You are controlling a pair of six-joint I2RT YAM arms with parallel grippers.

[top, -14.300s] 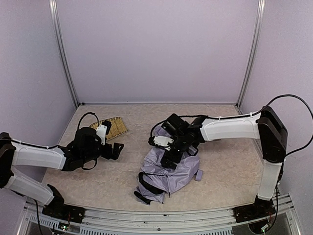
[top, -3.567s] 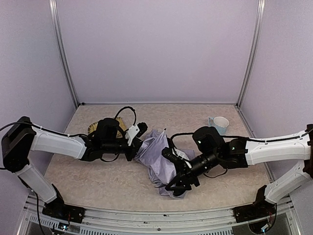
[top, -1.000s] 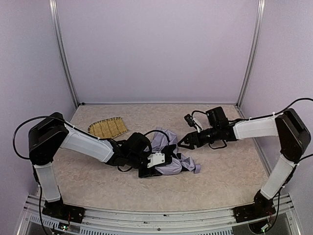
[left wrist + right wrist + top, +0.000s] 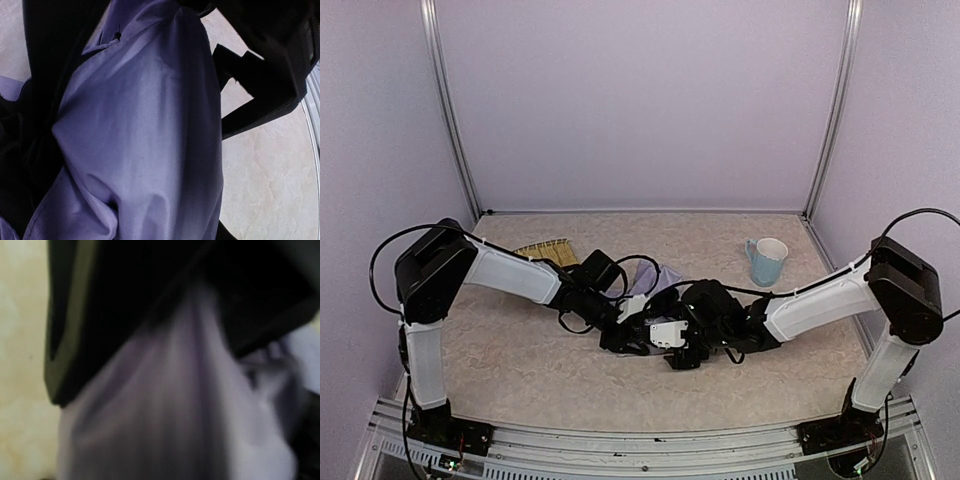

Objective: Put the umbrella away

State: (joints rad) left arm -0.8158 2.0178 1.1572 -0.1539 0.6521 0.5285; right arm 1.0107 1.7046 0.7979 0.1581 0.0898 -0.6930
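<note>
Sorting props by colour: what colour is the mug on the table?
The mug is pale blue with a white interior; the top external view shows it best.

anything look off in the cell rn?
Only the umbrella: it sits centre-scene as a loose, crumpled heap of lavender fabric, not folded tight, and is mostly hidden under both arms. The mug stands upright at the right rear. The straw tray lies at the left rear, partly behind the left arm. Nothing looks spilled.
</note>
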